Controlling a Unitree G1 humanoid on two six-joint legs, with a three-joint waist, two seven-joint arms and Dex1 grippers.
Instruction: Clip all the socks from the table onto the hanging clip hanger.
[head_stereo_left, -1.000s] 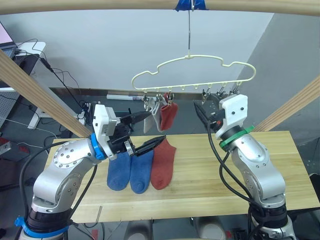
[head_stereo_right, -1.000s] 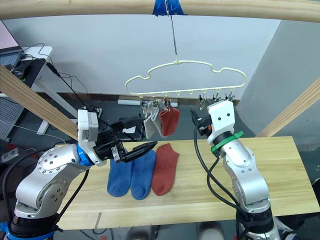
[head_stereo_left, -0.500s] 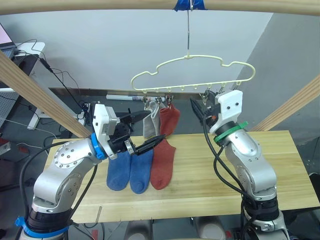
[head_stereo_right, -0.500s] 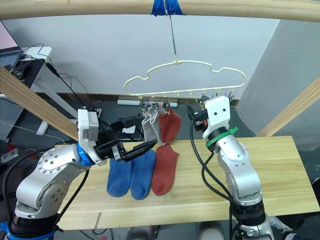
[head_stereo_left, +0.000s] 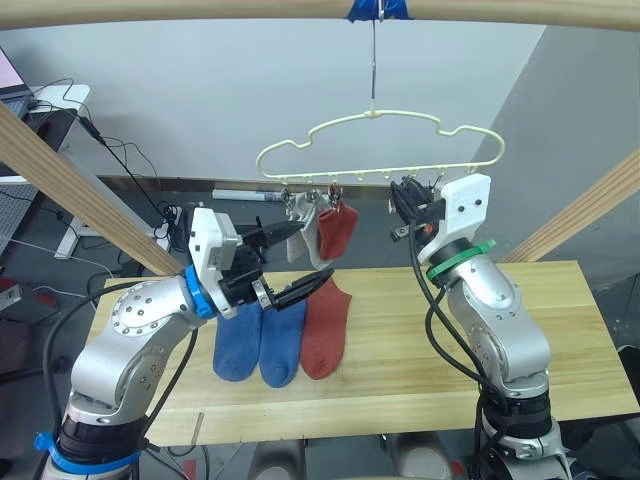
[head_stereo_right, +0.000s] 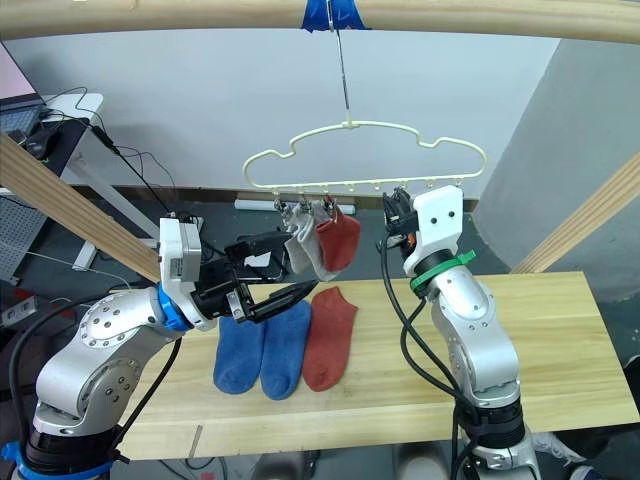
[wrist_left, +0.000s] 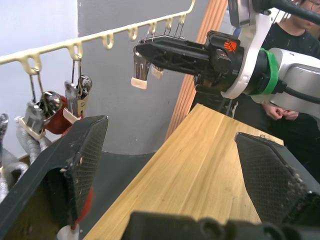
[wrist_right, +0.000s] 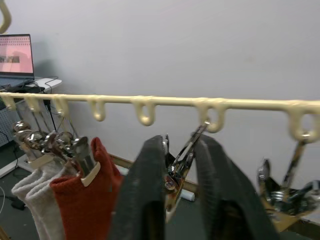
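Observation:
The cream clip hanger hangs by its hook from the top pole. Two light grey socks and one rust-red sock are clipped at its left end. Two blue socks and a rust-red sock lie side by side on the table. My left gripper is open and empty, held above the lying socks, just below the hung ones. My right gripper is raised to the clip row, shut on a metal clip right of the hung red sock.
Slanting wooden poles flank the table, and a horizontal pole runs overhead. A desk with cables stands at the back left. A person stands beyond the table's right end. Empty clips hang further right.
My right gripper has risen and moved left up to the clip row and closed on a clip. The hanger has swung slightly left. My left arm has hardly moved.

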